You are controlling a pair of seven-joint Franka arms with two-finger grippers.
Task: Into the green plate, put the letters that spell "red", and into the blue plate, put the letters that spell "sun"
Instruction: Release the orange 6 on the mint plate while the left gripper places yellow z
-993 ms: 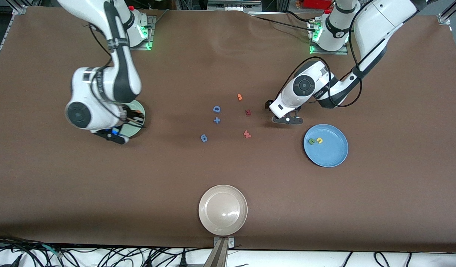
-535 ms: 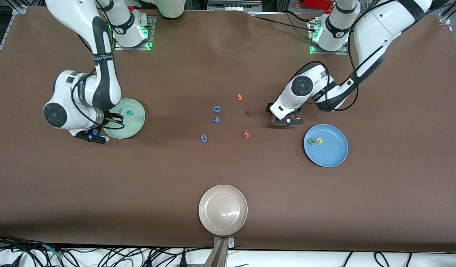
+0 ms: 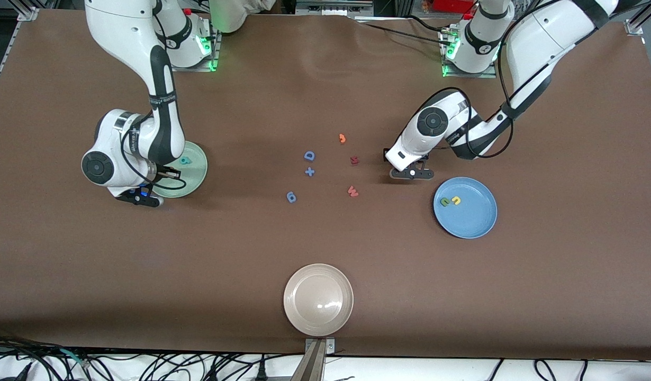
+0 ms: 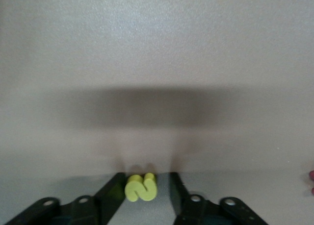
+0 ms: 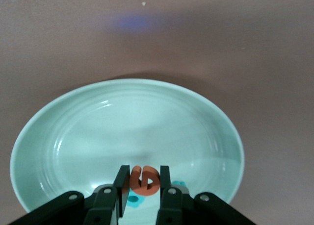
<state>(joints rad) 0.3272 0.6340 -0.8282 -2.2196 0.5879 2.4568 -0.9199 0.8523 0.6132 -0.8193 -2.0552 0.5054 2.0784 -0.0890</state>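
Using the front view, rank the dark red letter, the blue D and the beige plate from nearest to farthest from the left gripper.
From the left gripper:
1. Dark red letter, just toward the right arm's end.
2. Blue D, farther toward that end, mid-table.
3. Beige plate, at the table edge nearest the front camera.

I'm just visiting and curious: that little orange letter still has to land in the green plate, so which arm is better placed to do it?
The right arm. Its right gripper is shut on the orange "e" directly over the green plate. The left gripper is near the blue plate, around the yellow "s".
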